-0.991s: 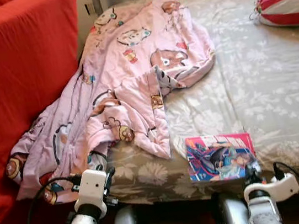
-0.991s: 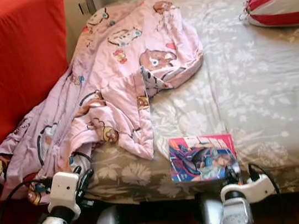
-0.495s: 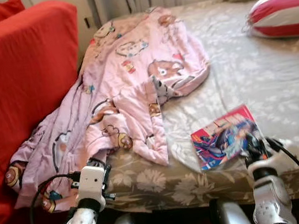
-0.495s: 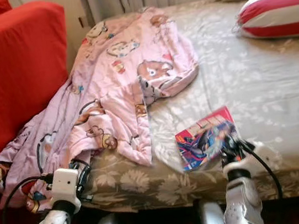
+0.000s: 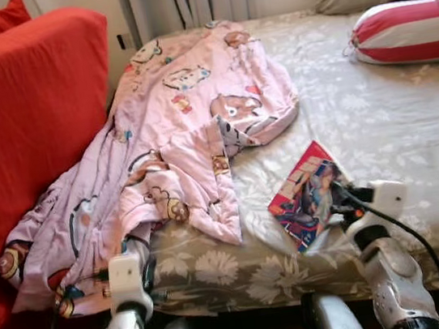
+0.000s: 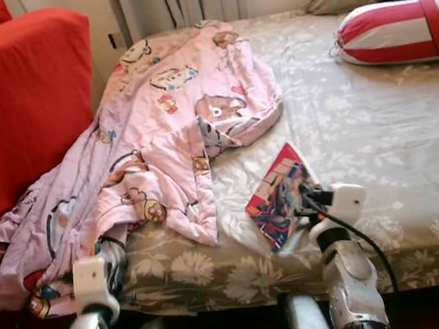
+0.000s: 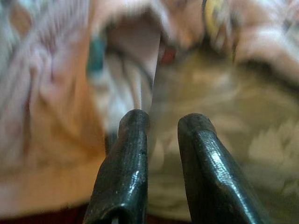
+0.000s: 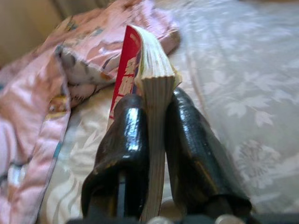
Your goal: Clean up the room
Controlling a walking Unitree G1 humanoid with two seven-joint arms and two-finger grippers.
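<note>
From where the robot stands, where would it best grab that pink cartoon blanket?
Probably the loose folded flap of the pink blanket near the bed's front edge, approached from the front. It rises in a ridge thin enough to pinch and lies closest to the left tool.

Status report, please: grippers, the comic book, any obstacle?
Right gripper shut on comic book, book tilted up off the bed. Left gripper slightly open, at pink blanket edge. Nothing blocking.
</note>
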